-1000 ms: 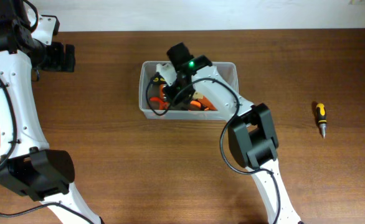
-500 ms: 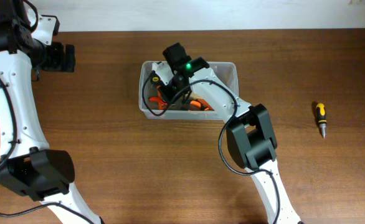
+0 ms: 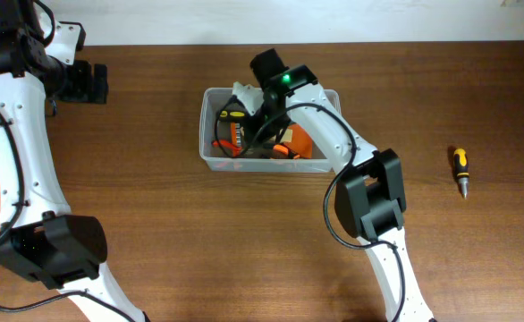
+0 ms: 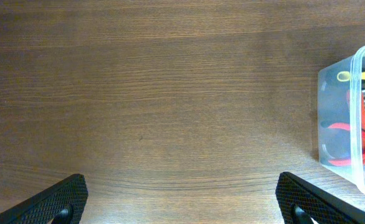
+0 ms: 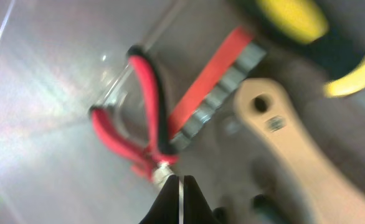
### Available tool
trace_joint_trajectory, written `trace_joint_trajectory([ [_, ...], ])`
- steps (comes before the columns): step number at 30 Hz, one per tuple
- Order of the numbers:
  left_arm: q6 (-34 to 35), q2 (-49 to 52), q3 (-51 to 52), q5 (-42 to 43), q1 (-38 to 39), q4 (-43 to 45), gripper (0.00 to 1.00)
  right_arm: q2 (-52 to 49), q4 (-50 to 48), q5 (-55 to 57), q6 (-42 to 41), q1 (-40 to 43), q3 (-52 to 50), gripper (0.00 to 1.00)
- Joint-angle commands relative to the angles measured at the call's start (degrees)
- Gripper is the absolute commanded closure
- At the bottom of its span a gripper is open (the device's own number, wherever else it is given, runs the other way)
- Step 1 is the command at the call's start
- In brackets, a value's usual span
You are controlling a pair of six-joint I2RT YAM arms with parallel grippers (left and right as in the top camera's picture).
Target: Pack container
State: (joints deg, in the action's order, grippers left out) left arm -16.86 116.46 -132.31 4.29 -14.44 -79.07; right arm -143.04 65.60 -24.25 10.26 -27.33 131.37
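The clear plastic container (image 3: 207, 150) stands at the middle back of the table and holds several tools. Its corner also shows in the left wrist view (image 4: 350, 124). My right gripper (image 3: 249, 118) reaches down into it, and its fingertips (image 5: 181, 186) are shut with nothing between them. They are just above red-handled pliers (image 5: 146, 118) on the container floor. Beside them lie a tan handle (image 5: 294, 155) and a yellow and black tool (image 5: 294, 18). My left gripper (image 4: 182, 208) is open and empty over bare table, left of the container.
A yellow and black screwdriver (image 3: 460, 170) lies alone on the wooden table at the far right. The left arm's wrist (image 3: 83, 82) hovers at the back left. The white wall runs along the table's back edge.
My right wrist has swung right and toward the back over the container, with the gripper still inside it. The left arm has not moved.
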Motion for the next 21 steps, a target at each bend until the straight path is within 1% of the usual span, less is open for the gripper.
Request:
trace_joint_trajectory([
  [1, 0.59, -1.62, -0.74, 0.42, -0.13, 0.11, 0.01, 2.43, 1.64, -1.84, -0.24, -1.14, 1.07, 0.96],
  [8, 0.59, -1.62, -0.74, 0.42, -0.13, 0.11, 0.01, 2.43, 7.72, -1.84, -0.04, -2.27, 1.07, 0.96],
  [11, 0.59, -1.62, -0.74, 0.42, -0.13, 0.11, 0.01, 2.16, 6.38, -1.44, -0.04, -3.06, 0.72, 0.96],
  [16, 0.59, -1.62, -0.74, 0.42, -0.13, 0.11, 0.01, 0.22, 0.37, 0.17, -0.09, -4.37, -0.74, 0.96],
  [21, 0.59, -1.62, -0.74, 0.42, -0.13, 0.11, 0.01, -3.08, 0.39, 0.90, -0.28, -4.57, -0.79, 0.96],
])
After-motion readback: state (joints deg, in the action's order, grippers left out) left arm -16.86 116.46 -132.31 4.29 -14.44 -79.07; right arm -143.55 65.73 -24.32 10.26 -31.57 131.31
